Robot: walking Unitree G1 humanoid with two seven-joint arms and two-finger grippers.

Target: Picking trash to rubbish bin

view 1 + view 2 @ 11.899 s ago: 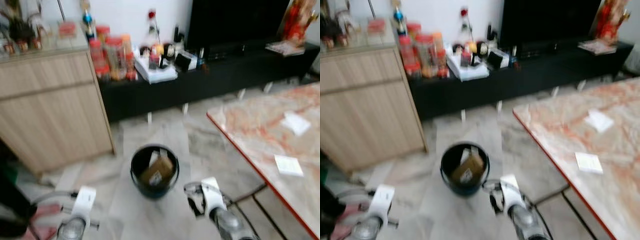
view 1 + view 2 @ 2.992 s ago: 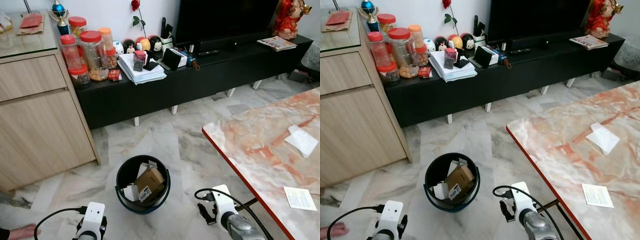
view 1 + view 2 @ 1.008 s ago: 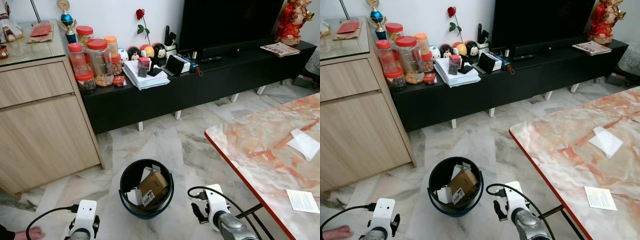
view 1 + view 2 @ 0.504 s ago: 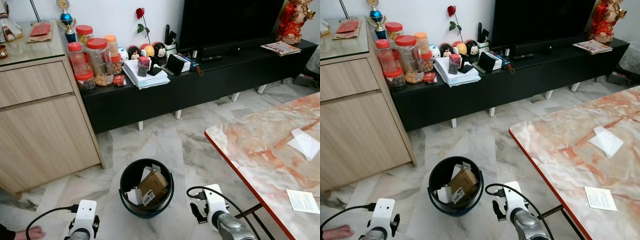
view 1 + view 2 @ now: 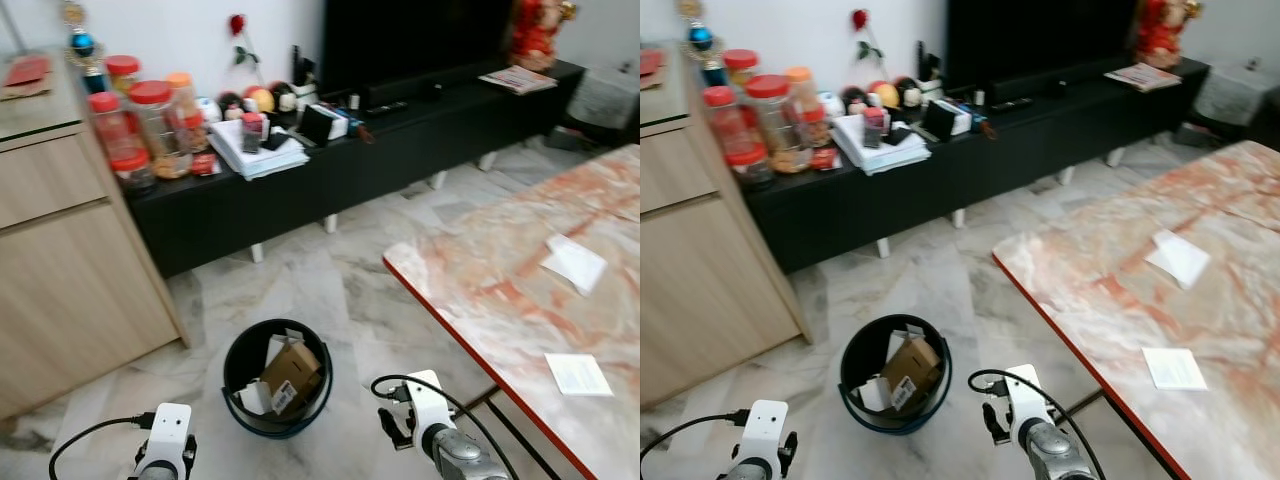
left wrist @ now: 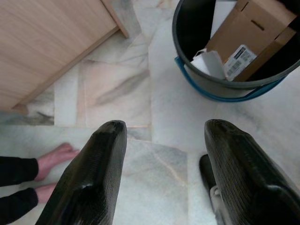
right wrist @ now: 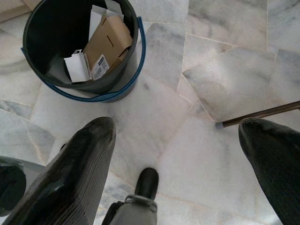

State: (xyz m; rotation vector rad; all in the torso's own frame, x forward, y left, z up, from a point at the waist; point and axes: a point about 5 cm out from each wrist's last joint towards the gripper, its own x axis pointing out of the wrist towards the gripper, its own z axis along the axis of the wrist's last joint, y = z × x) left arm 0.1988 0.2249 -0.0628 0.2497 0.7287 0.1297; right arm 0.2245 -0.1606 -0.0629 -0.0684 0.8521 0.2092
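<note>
Since half a second ago the head camera has swung toward the robot's right: the whole room sits further left in the picture and more of the marble counter shows, while the objects themselves keep their places.

A pale marble floor (image 5: pixel 330 290) fills the middle of the room. On the robot's right stands a large counter (image 5: pixel 480 290) with a red-veined marble top and a red edge. On the left is a light wooden cabinet (image 5: pixel 70 270). Along the far wall runs a low black TV bench (image 5: pixel 380 150), with a dark television (image 5: pixel 410 40) above it, jars with red lids (image 5: pixel 140 125) at its left end and a stack of papers (image 5: pixel 258 155) beside them.

The rubbish bin (image 5: pixel 240 415), a round black bucket with a blue handle, stands on the floor between the cabinet and the counter, just ahead of the robot. Inside it lie a brown cardboard box (image 5: pixel 292 372) and some white scraps.

Two pieces of white paper lie flat on the counter: a larger folded sheet (image 5: pixel 573 263) further back and a small printed slip (image 5: pixel 578 374) nearer the robot, well apart from each other.

The left gripper (image 6: pixel 161 154) hangs low over the floor beside the bin, its fingers (image 6: pixel 101 164) spread apart and holding nothing. The right gripper (image 7: pixel 178 140) hangs over the floor near the bin too, its fingers (image 7: pixel 84 159) spread wide and empty. A person's bare feet (image 6: pixel 51 159) rest on the floor near the left gripper.
</note>
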